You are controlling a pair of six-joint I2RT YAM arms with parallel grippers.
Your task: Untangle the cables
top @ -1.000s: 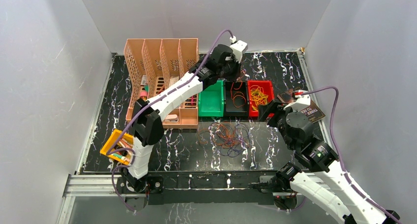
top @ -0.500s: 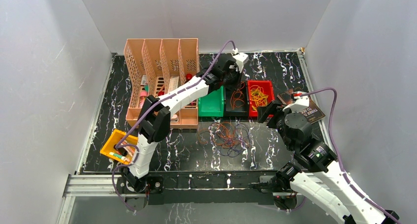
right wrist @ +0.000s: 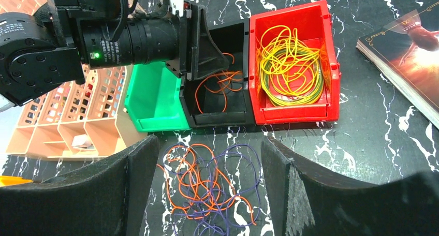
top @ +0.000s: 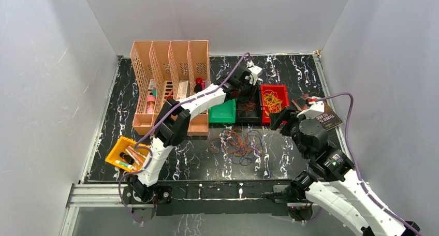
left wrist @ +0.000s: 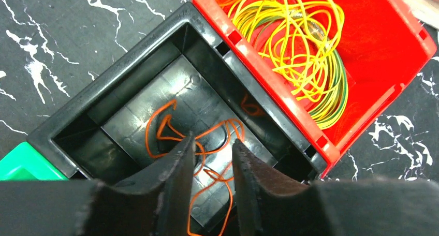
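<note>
A tangle of orange and dark purple-blue cables [top: 238,143] lies on the marble table in front of the bins; it also shows in the right wrist view [right wrist: 212,181]. Orange cables [left wrist: 165,127] lie in the black bin [left wrist: 129,75]. Yellow cables [left wrist: 295,39] fill the red bin [left wrist: 383,49]. My left gripper [left wrist: 212,141] hangs low over the black bin, jaws a little apart, with orange loops on the bin floor beneath them. My right gripper [right wrist: 207,143] is wide open near the red bin, touching nothing.
A green bin [top: 222,112] stands left of the black bin. A peach file organizer [top: 165,70] stands at the back left. A yellow tray [top: 111,156] sits at the front left. A book [top: 323,117] lies right of the red bin.
My left arm has lowered its gripper toward the black bin. My right arm has barely moved. The tangle on the table lies as before.
</note>
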